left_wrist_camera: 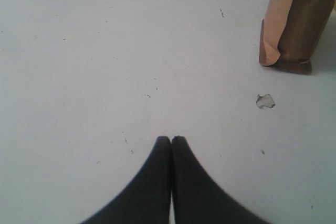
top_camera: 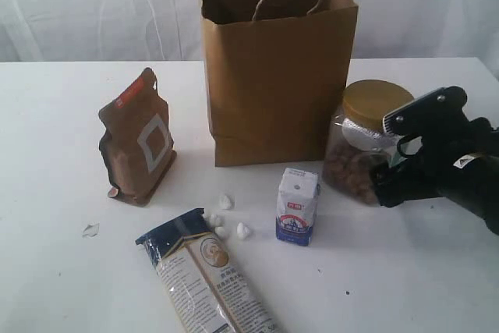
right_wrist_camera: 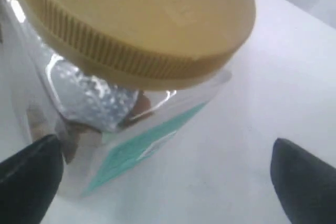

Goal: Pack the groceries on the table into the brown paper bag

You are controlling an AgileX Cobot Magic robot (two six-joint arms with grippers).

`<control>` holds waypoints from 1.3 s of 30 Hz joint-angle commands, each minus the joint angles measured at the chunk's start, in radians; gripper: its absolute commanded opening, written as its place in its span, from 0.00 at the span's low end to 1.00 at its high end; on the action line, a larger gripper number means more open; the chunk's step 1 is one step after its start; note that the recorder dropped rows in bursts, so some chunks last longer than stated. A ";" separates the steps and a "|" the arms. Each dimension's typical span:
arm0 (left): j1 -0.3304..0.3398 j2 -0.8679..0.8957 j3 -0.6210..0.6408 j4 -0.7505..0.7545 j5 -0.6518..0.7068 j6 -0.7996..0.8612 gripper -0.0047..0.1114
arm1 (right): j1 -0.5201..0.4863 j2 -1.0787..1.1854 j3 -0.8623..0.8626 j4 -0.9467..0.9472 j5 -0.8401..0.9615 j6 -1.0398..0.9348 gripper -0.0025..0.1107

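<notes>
**Inspector A:** Starting from the left, we record the left gripper [left_wrist_camera: 171,141] pinched shut over bare table [left_wrist_camera: 105,51], holding nothing. And the jar?

**Inspector B:** The tan-lidded clear jar [top_camera: 363,142] stands upright just right of the brown paper bag [top_camera: 277,76], with brown pieces inside. The right gripper [top_camera: 392,157] is spread wide at the jar's right side and grips nothing. We judge the jar rigid, slick and fairly heavy. We advise gripping the body below the lid.
</notes>
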 commanded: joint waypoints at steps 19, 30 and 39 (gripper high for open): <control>-0.006 -0.003 0.003 0.000 0.000 -0.009 0.04 | -0.030 0.036 -0.046 -0.302 0.250 0.449 0.95; -0.006 -0.003 0.003 0.000 0.000 -0.009 0.04 | -0.030 -0.086 -0.046 -0.298 0.572 0.449 0.95; -0.006 -0.003 0.003 0.000 0.000 -0.009 0.04 | -0.030 -0.195 -0.046 -0.298 0.793 0.449 0.95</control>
